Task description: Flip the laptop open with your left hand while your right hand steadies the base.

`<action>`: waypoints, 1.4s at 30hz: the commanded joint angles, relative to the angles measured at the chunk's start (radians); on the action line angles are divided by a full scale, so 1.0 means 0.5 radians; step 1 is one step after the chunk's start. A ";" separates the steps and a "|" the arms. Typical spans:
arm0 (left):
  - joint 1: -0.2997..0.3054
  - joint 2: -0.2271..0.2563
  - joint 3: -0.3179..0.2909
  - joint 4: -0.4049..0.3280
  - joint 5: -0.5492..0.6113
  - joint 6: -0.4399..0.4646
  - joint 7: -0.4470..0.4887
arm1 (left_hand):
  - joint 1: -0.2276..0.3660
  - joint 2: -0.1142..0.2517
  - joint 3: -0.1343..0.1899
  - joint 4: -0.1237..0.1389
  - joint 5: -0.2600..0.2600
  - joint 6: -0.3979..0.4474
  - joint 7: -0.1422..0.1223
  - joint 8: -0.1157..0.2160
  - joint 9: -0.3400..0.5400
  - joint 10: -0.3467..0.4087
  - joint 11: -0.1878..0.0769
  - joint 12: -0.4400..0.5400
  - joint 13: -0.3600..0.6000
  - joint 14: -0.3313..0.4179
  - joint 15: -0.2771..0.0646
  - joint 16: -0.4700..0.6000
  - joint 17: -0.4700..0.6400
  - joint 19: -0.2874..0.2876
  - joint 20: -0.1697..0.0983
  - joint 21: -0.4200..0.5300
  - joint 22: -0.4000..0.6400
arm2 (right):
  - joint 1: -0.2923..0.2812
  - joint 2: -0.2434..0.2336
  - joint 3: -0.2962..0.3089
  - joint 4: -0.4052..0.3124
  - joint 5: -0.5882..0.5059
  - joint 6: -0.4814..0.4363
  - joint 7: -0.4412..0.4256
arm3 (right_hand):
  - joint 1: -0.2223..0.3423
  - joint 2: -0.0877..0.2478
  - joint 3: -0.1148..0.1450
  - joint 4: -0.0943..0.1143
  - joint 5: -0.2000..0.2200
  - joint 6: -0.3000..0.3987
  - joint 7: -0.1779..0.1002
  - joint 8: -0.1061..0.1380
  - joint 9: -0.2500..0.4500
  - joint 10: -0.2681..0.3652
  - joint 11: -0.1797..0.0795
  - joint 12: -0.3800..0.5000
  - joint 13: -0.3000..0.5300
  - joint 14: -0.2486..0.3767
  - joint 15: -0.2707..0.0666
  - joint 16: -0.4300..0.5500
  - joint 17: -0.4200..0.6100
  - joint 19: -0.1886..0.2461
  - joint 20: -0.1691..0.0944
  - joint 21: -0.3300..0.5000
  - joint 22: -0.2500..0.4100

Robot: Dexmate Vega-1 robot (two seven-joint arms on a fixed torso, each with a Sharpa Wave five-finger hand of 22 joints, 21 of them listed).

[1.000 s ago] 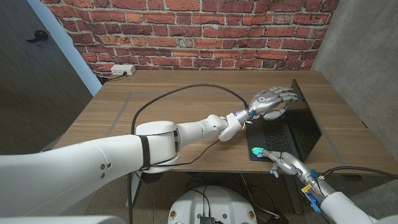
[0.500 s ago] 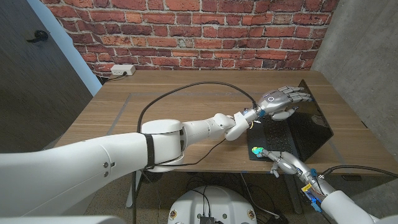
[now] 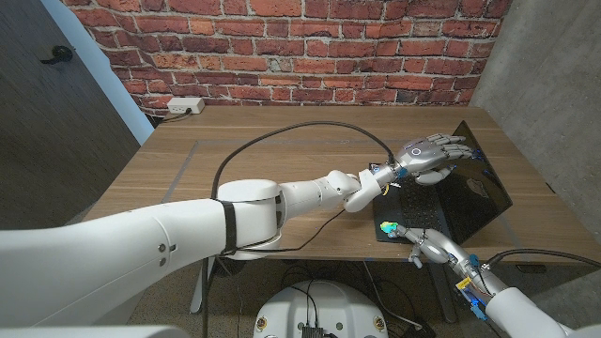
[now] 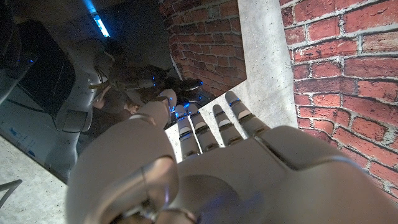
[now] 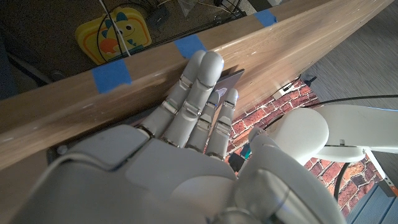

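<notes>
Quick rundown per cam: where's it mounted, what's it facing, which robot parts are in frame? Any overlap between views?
Head view: on the robot's head, looking down at the table; both arms, left robot hand on the laptop lid, right robot hand at the base.
Left wrist view: over the left robot hand's back, facing the dark screen.
Right wrist view: over the right robot hand's back, facing the table edge.
Shared: head and left wrist views both show the laptop screen.

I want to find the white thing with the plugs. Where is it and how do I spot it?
Look at the red brick wall behind the wooden table. At the wall's foot, by the table's far left corner, lies a white power strip. It is the one small white box there, far from the laptop.
</notes>
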 commanded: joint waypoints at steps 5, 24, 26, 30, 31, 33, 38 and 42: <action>0.292 0.796 -0.403 -1.256 0.025 0.325 -0.198 | 0.000 -0.007 0.008 0.013 0.010 -0.005 -0.002 -0.010 0.009 -0.008 -0.001 0.012 -0.003 0.008 -0.273 0.019 0.005 -0.001 0.005 -0.006 -0.002 | 0.027 -0.001 0.004 -0.178 -0.101 -0.111 -0.025 | -0.027 -0.016 0.003 0.007 0.007 0.010 -0.001 -0.003 0.003 0.024 0.007 0.011 0.009 -0.016 -0.039 -0.003 -0.015 -0.039 -0.122 0.021 -0.004; 1.170 1.556 -1.310 -2.253 -0.116 0.412 -0.243 | -0.041 -0.064 -0.016 0.002 0.015 0.134 -0.095 0.016 0.006 0.087 -0.071 0.042 -0.010 0.067 -0.327 0.038 -0.005 0.036 -0.023 0.006 -0.003 | 0.204 0.181 -0.114 -0.199 0.023 0.090 -0.108 | -0.201 -0.072 -0.011 0.093 0.006 -0.078 -0.008 -0.011 -0.005 -0.023 0.022 0.032 0.011 -0.686 -0.033 -0.743 -0.679 -0.264 -0.075 0.031 -0.119; 1.239 1.588 -1.388 -2.306 -0.143 0.409 -0.248 | -0.043 -0.063 -0.016 0.003 0.015 0.150 -0.094 0.020 0.006 0.096 -0.071 0.044 -0.011 0.069 -0.327 0.038 -0.005 0.038 -0.024 0.006 -0.003 | 0.239 0.189 -0.129 -0.181 0.050 0.112 -0.106 | -0.209 -0.088 -0.010 0.089 0.007 -0.087 -0.003 -0.010 -0.005 -0.025 0.030 0.039 0.010 -0.761 -0.007 -0.836 -0.736 -0.275 -0.072 0.030 -0.148; 1.373 1.615 -1.535 -2.385 -0.197 0.418 -0.218 | -0.048 -0.061 -0.015 0.004 0.015 0.168 -0.096 0.022 0.005 0.116 -0.072 0.048 -0.011 0.084 -0.330 0.043 -0.004 0.043 -0.023 0.008 -0.003 | 0.300 0.185 -0.145 -0.146 0.095 0.150 -0.094 | -0.225 -0.132 -0.013 0.078 0.007 -0.111 0.007 -0.009 -0.003 -0.034 0.050 0.047 0.009 -0.858 0.040 -0.986 -0.840 -0.332 -0.039 -0.002 -0.220; 1.401 1.619 -1.566 -2.398 -0.216 0.414 -0.219 | -0.048 -0.061 -0.014 0.003 0.016 0.171 -0.096 0.023 0.005 0.118 -0.072 0.049 -0.011 0.086 -0.333 0.043 -0.005 0.044 -0.023 0.008 -0.003 | 0.314 0.178 -0.145 -0.139 0.091 0.151 -0.093 | -0.229 -0.140 -0.013 0.078 0.007 -0.118 0.008 -0.009 -0.002 -0.032 0.048 0.050 0.009 -0.872 0.051 -1.010 -0.859 -0.355 -0.035 -0.017 -0.237; 1.448 1.621 -1.619 -2.420 -0.219 0.429 -0.212 | -0.050 -0.062 -0.015 0.003 0.015 0.173 -0.097 0.022 0.005 0.122 -0.073 0.049 -0.012 0.088 -0.331 0.043 -0.005 0.044 -0.022 0.008 -0.003 | 0.345 0.172 -0.152 -0.113 0.116 0.167 -0.081 | -0.238 -0.151 -0.008 0.074 0.010 -0.136 0.014 -0.009 -0.001 -0.022 0.055 0.059 0.009 -0.930 0.061 -1.097 -0.924 -0.394 -0.023 -0.057 -0.296; 1.544 1.617 -1.722 -2.461 -0.269 0.432 -0.234 | -0.054 -0.062 -0.016 0.005 0.014 0.176 -0.099 0.020 0.004 0.127 -0.073 0.049 -0.012 0.091 -0.329 0.044 -0.004 0.047 -0.020 0.009 -0.003 | 0.418 0.159 -0.180 -0.061 0.156 0.196 -0.068 | -0.250 -0.163 0.002 0.067 0.012 -0.214 0.033 -0.022 0.001 -0.055 0.068 0.055 0.008 -1.052 0.096 -1.242 -1.029 -0.446 0.006 -0.117 -0.389; 1.596 1.601 -1.770 -2.459 -0.292 0.435 -0.250 | -0.061 -0.065 -0.020 0.009 0.013 0.179 -0.099 0.019 0.004 0.130 -0.073 0.048 -0.012 0.096 -0.323 0.046 -0.003 0.049 -0.022 0.010 -0.003 | 0.456 0.158 -0.195 -0.027 0.198 0.221 -0.067 | -0.262 -0.179 -0.002 0.061 0.010 -0.282 0.053 -0.029 0.002 -0.101 0.085 0.044 0.008 -1.120 0.129 -1.319 -1.084 -0.491 0.043 -0.153 -0.438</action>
